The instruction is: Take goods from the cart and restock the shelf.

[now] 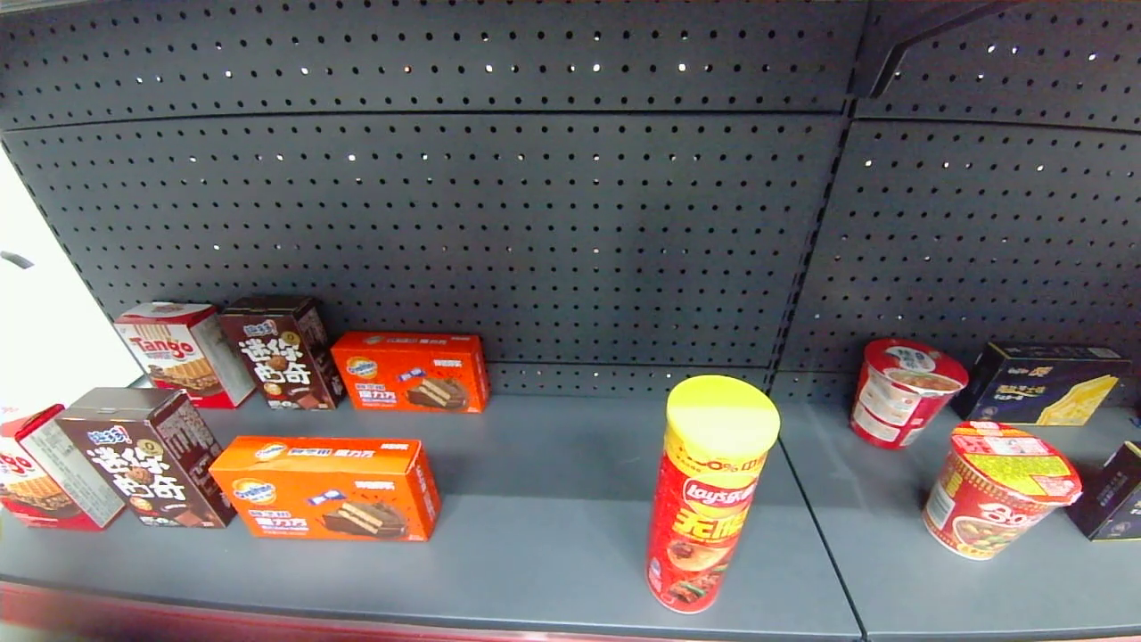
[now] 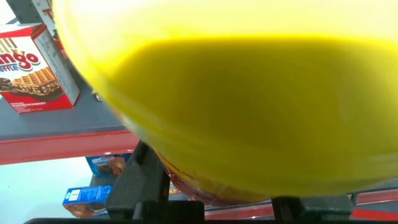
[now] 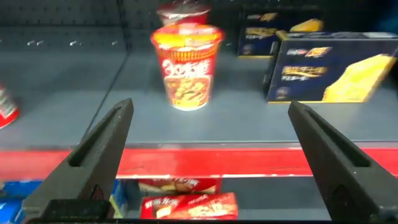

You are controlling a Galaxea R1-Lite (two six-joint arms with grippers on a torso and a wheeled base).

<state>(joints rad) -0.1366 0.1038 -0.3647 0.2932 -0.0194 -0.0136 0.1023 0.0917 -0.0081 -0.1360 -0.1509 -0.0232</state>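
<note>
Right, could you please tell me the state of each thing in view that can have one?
Shelf chips can: upright, lid on.
Front cup noodles: upright, sealed.
Rear cup noodles: upright, sealed.
Front orange box: closed, lying on its long side.
Rear orange box: closed, lying on its long side.
Left gripper: shut on yellow-lidded can.
Right gripper: open, empty.

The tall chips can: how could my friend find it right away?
Look at the grey shelf with the holey dark wall behind it. Near its middle, between the orange boxes on the left and the noodle cups on the right, stands the chips can. It is the only tall red tube, with a flat yellow lid.
</note>
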